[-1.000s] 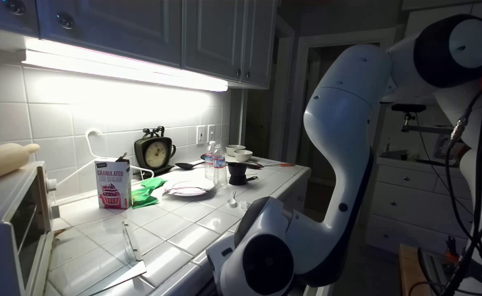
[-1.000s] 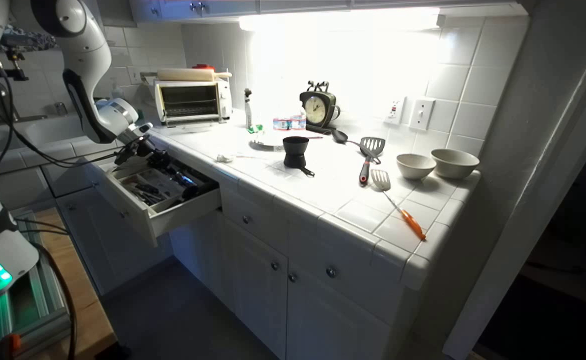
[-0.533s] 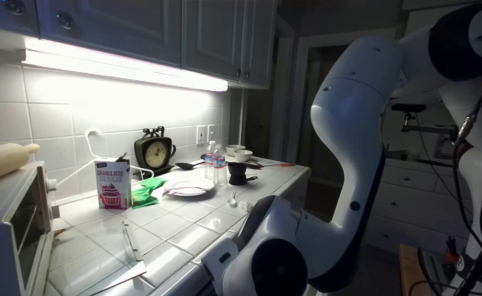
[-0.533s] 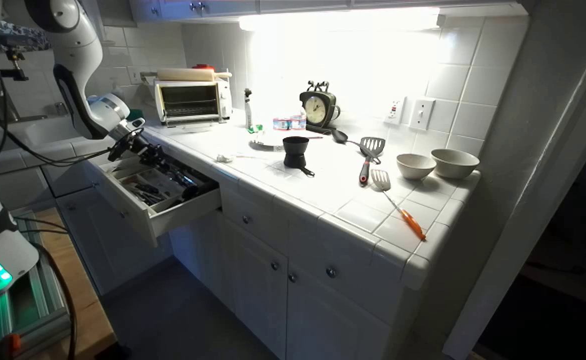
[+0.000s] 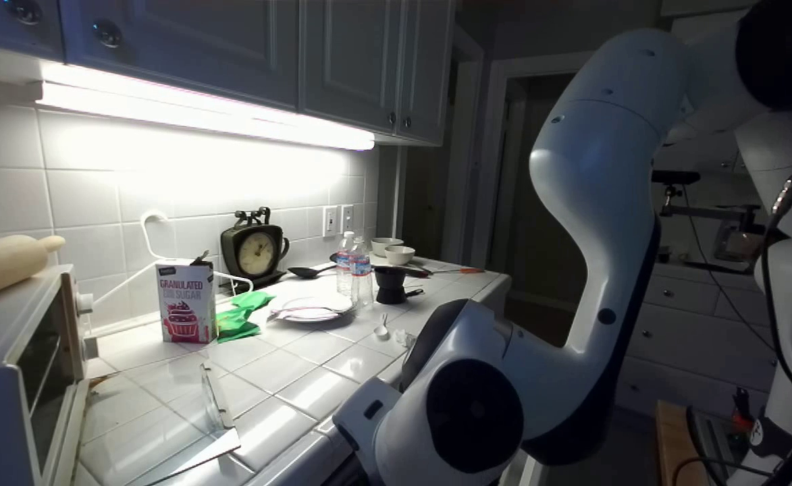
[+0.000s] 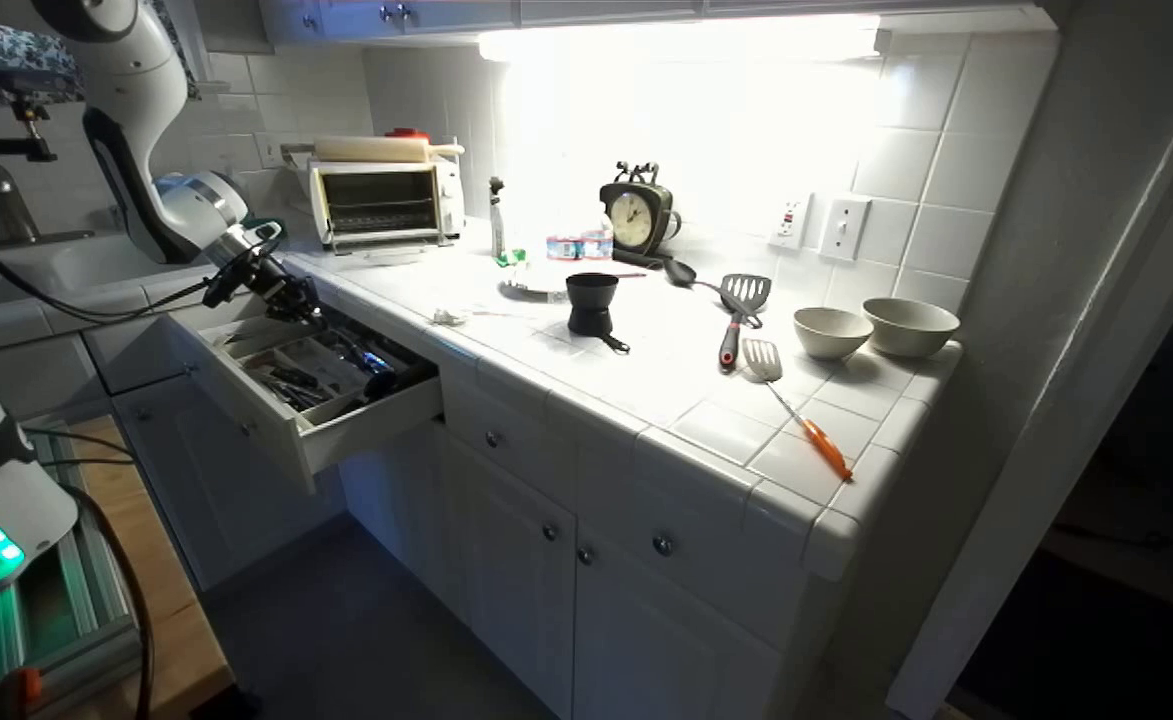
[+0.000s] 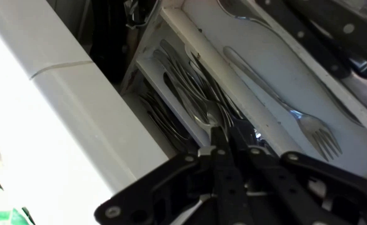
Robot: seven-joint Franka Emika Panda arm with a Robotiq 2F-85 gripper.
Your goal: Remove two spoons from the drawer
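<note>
The drawer [image 6: 376, 428] stands pulled out below the countertop [image 6: 721, 415]; in an exterior view it shows from front panel to back. In the wrist view the gripper [image 7: 228, 134] points down over it beside the countertop's front edge, jaws closed together (whether anything thin sits between them, I cannot tell).

Only from the wrist can the rows be told apart. Ahead of the jaws a narrow compartment holds a heap of silver cutlery [image 7: 183, 84], among it what look like spoons [image 7: 213, 114], lying along the divider [image 7: 236, 87]. On the countertop's side, the next compartment holds thin pieces [image 7: 164, 117] in shadow; across the divider a wider one holds a fork [image 7: 319, 132], with black-handled utensils [image 7: 318, 50] farther over.

In an exterior view the arm [image 5: 598, 202] leaves little of the drawer to see, but there the printed face of a sugar box [image 5: 186, 307] shows, standing by the countertop's wall edge with a green packet [image 5: 237, 320] just beside it. An exterior view also lays bare a dark slotted turner [image 6: 744, 292], resting near the wall. Two bowls [image 6: 910, 325] sit in the wall-side corner of the countertop's end in both exterior views; toward that end's front corner lies an orange-handled turner [image 6: 826, 447], its slotted head plain in an exterior view.
</note>
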